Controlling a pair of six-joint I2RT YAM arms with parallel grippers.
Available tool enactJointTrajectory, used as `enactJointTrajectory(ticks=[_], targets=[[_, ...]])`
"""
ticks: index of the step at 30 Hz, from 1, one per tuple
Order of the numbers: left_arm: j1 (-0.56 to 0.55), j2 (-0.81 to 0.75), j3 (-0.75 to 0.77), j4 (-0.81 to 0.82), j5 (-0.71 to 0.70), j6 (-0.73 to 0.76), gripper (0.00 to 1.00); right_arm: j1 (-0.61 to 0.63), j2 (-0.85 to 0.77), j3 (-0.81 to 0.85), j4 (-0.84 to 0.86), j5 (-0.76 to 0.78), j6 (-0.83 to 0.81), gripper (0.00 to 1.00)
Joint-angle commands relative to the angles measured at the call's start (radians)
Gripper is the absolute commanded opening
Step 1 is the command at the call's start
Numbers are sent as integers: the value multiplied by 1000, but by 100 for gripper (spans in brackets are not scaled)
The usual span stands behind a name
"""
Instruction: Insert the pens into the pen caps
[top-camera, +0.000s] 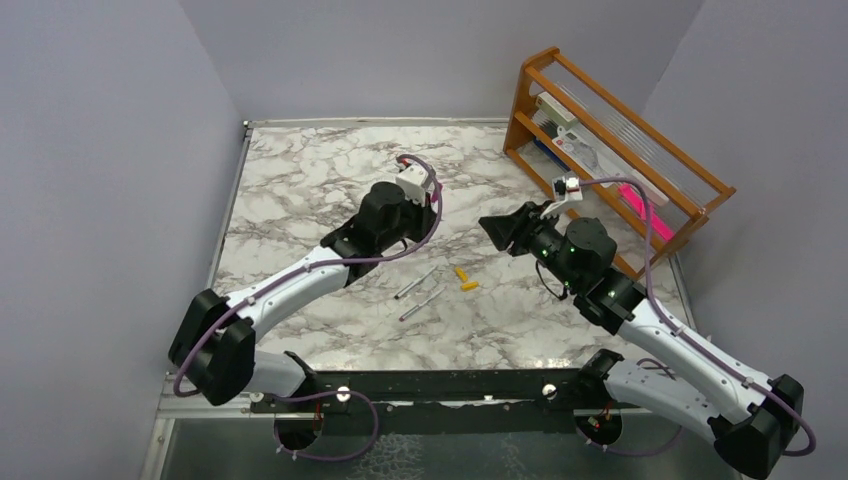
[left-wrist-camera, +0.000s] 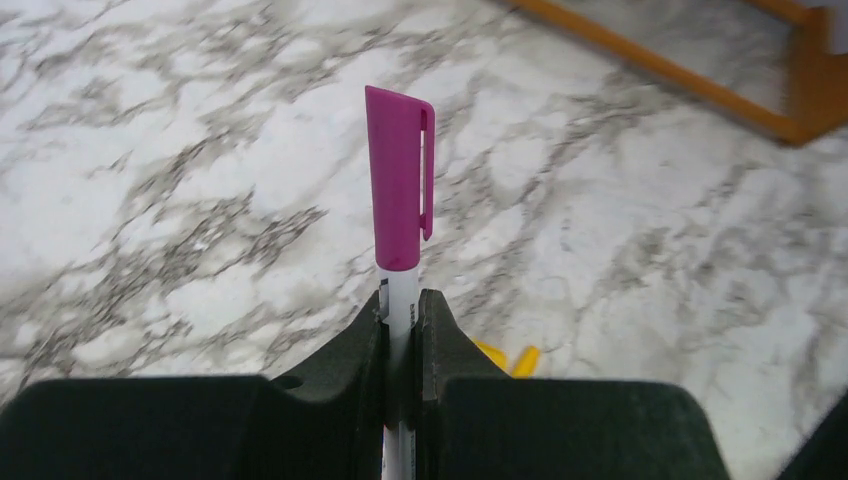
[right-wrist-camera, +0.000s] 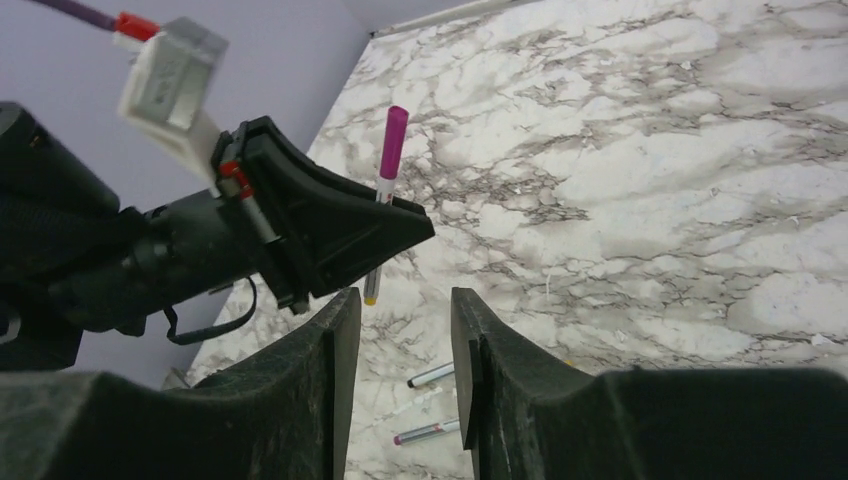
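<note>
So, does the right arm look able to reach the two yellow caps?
Probably yes: the yellow caps lie bare on the marble close to the right arm, whose jaws stand open and empty.

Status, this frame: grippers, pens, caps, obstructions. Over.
Left gripper shut on pen, magenta cap on its tip. Right gripper open, empty. Two pens, two yellow caps loose on table. Nothing blocking.

From above, I read the counter (top-camera: 300, 180) as open from 9 to 12 o'clock. The wooden rack (top-camera: 620, 150) blocks 2 o'clock. Two loose pens (top-camera: 416, 282) and yellow caps (top-camera: 461, 273) litter the centre. Above them, the left tool (left-wrist-camera: 402, 310), its capped pen (left-wrist-camera: 399, 230) jutting out, nearly meets the right tool (top-camera: 497, 230), leaving me a narrow gap.
</note>
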Motion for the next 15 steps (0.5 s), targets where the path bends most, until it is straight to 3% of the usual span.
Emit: enactJointTrajectory(ticks=[1,7,15], targets=[[35,125,88,-255,-271,-55,0,-4,3,-34,-43,22,6,35],[131,232,63,-236,-252,-145,1,-4,32,-79,-18,-27,27,34],[238,346,72,-221,-302,-72,1,-3,55,-125,6,-53,41,33]])
